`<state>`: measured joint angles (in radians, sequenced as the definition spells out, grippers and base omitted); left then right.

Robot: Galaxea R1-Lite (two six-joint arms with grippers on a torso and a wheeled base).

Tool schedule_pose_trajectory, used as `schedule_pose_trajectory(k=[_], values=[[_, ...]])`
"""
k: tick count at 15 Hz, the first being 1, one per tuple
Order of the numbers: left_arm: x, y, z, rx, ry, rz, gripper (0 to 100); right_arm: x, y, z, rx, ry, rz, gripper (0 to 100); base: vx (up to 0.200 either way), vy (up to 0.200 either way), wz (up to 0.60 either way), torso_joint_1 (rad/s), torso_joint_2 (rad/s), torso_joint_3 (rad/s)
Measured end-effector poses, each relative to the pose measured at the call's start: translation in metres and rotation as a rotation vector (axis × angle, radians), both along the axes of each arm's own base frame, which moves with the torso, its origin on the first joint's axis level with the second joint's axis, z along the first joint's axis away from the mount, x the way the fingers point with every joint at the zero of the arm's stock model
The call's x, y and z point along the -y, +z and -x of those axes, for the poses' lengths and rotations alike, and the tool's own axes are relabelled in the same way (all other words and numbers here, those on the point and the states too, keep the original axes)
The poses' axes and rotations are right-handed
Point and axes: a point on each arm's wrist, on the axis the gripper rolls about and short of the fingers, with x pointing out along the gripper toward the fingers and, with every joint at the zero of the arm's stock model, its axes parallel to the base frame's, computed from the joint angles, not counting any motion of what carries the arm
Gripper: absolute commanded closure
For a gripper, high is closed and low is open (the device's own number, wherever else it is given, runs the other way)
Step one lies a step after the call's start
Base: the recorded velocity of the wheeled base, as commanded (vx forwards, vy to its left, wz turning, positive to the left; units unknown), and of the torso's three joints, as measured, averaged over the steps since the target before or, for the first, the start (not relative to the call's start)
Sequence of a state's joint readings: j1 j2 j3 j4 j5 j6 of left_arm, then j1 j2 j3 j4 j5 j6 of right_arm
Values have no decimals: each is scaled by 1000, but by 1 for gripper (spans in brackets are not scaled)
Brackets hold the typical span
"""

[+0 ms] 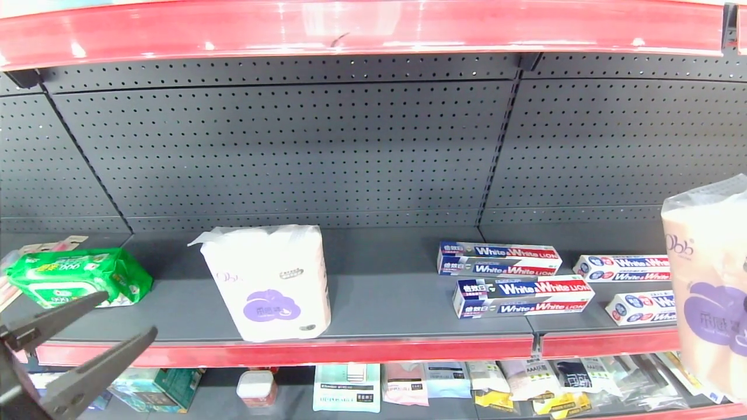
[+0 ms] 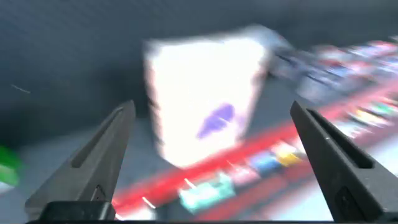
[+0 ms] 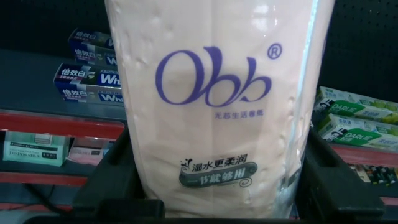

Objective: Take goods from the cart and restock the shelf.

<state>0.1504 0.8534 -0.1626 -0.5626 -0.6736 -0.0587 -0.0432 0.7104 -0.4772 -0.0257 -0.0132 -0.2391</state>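
A white tissue pack [image 1: 268, 283] with a purple logo stands upright near the front of the grey shelf [image 1: 385, 280]. My left gripper [image 1: 129, 314] hangs open at the lower left, in front of the shelf's red edge and short of that pack. From the left wrist, the white pack [image 2: 205, 99] lies ahead between the spread fingers [image 2: 99, 162] of that gripper [image 2: 211, 109]. A second, peach-toned tissue pack [image 1: 709, 286] hangs at the far right in front of the shelf. My right gripper [image 3: 217, 193] is shut on this pack [image 3: 217, 93], with a dark finger on each side.
A green wipes pack [image 1: 76, 277] lies at the shelf's left end. Several toothpaste boxes [image 1: 519, 289] lie on the right half. Free shelf room lies between the white pack and the toothpaste. The lower shelf [image 1: 408, 385] holds small packets. A red shelf edge [image 1: 350, 26] runs overhead.
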Motion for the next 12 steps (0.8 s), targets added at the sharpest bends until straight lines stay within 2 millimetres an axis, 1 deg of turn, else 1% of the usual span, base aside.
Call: schedule_pose_trajectory(k=[1,2,3,4,5,7,8,9,10,11,12], values=[[3,3,15,-87,-24,23,0,0,0,-1,-3,1,0,100,0,0,0,0,0,0],[5,15,30,-109,-26,29,0,0,0,-1,-4,2,1,100,0,0,0,0,0,0],[7,27,44,-76,9,13,0,0,1,-2,-3,3,4,100,0,0,0,0,0,0],[6,37,53,-5,97,-28,0,0,1,-2,-3,3,4,100,0,0,0,0,0,0],[5,42,60,41,210,-61,0,0,2,-3,-2,3,5,100,0,0,0,0,0,0],[0,46,66,74,487,-106,0,0,2,-3,-2,4,4,100,0,0,0,0,0,0],[-2,45,68,70,588,-126,0,0,2,-3,-2,4,4,100,0,0,0,0,0,0],[-3,42,70,55,639,-140,0,0,1,-3,-5,4,4,100,0,0,0,0,0,0],[-2,39,71,46,638,-143,0,0,1,-2,-5,4,4,100,0,0,0,0,0,0],[-1,34,75,35,585,-139,0,0,1,-2,-5,5,5,100,0,0,0,0,0,0],[2,28,80,35,478,-124,0,0,1,-2,-4,6,5,100,0,0,0,0,0,0]])
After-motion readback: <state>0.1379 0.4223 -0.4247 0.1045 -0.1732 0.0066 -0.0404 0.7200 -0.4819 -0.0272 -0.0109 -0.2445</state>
